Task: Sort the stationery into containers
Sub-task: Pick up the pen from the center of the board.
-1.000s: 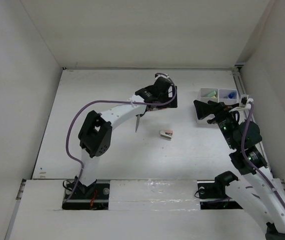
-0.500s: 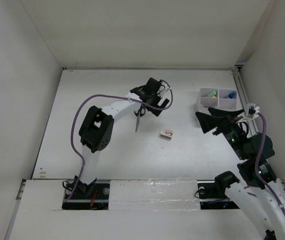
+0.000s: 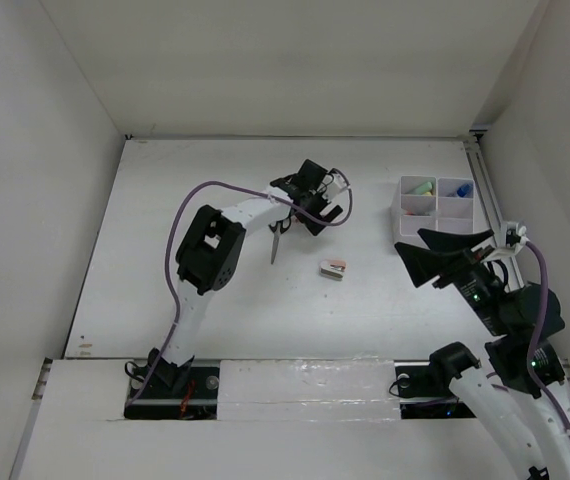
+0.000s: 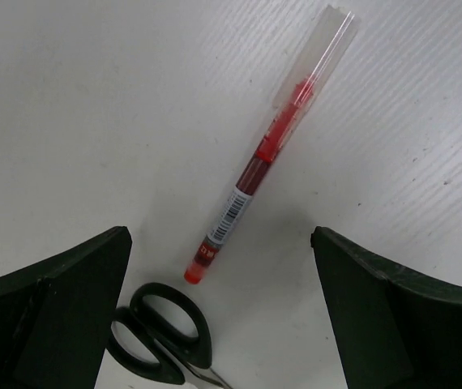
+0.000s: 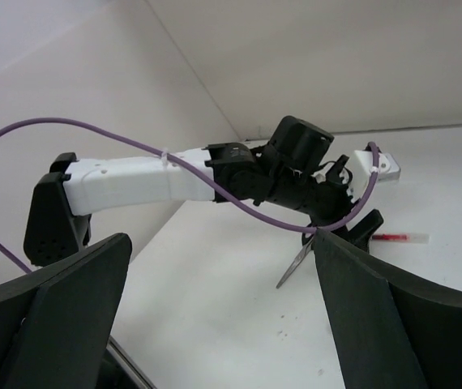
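My left gripper [image 3: 311, 203] is open and hangs low over the table's back middle. In the left wrist view the thin red pen [image 4: 275, 150] lies between and ahead of its fingers [image 4: 53, 316]. The black scissors' handles [image 4: 162, 336] lie just below the pen's end. The scissors [image 3: 276, 240] lie to the left of the gripper in the top view. The white-pink eraser [image 3: 333, 268] lies alone mid-table. My right gripper [image 3: 445, 258] is open and empty, in front of the white organizer box [image 3: 435, 208]. The box holds a green marker [image 3: 422, 187].
A blue item [image 3: 462, 187] sits in the box's back right compartment. White walls close in the table on the left, back and right. From the right wrist view I see the left arm [image 5: 134, 182], the scissors' blade [image 5: 296, 263] and the pen [image 5: 397, 238].
My right gripper has pulled back from the box toward the near right. My left gripper has turned and settled over the red pen beside the scissors.
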Controlling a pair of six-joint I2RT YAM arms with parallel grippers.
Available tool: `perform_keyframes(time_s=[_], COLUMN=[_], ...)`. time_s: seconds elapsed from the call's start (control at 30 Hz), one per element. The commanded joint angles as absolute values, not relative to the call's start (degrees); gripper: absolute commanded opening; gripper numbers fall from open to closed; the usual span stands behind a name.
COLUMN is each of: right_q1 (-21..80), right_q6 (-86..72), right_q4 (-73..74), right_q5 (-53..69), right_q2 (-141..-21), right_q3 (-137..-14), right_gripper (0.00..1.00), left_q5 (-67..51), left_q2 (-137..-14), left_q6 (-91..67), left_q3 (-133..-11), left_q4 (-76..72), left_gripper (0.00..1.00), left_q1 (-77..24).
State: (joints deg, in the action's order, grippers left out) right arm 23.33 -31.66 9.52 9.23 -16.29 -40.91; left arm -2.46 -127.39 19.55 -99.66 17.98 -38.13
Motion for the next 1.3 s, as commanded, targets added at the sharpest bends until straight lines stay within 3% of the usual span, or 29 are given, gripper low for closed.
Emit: perform_keyframes(time_s=[0.0,0.2,0.43,0.6,1.03,1.27], right_q1=[23.8,23.8,23.8,23.8,23.8,23.8], right_q6=[-31.0,-31.5,-31.6,-32.1,-32.1,-32.1], right_q4=[10.1,9.6,9.1,9.1,9.6,10.8], right_q5=[9.8,9.2,9.8,9.8,9.8,9.2], right_q2=[-16.0,-16.5,-17.7,-17.7,-16.6,-16.1], right_q3=[-41.7,-41.7,-42.7,-43.3,-44.9,-45.4], right_gripper=[1.0,1.0,1.0,1.0,1.0,1.0], left_q5=[-5.3,-7.2,-16.8,-15.5,-16.1,-15.5], left_q2=[-128.5,-129.6,-129.6,-129.0,-132.8,-133.4], left_q6=[21.4,21.4,21.4,21.4,20.8,20.8], left_q3=[-103.4,-102.5,-103.7,-100.4,-102.7,-103.8], left_q4=[19.6,19.6,24.9,22.7,24.7,25.2], left_gripper=[0.91,0.75,0.67,0.64,0.41,0.18], left_q1=[-37.9,-37.9,-35.8,-35.2,-35.2,-35.2])
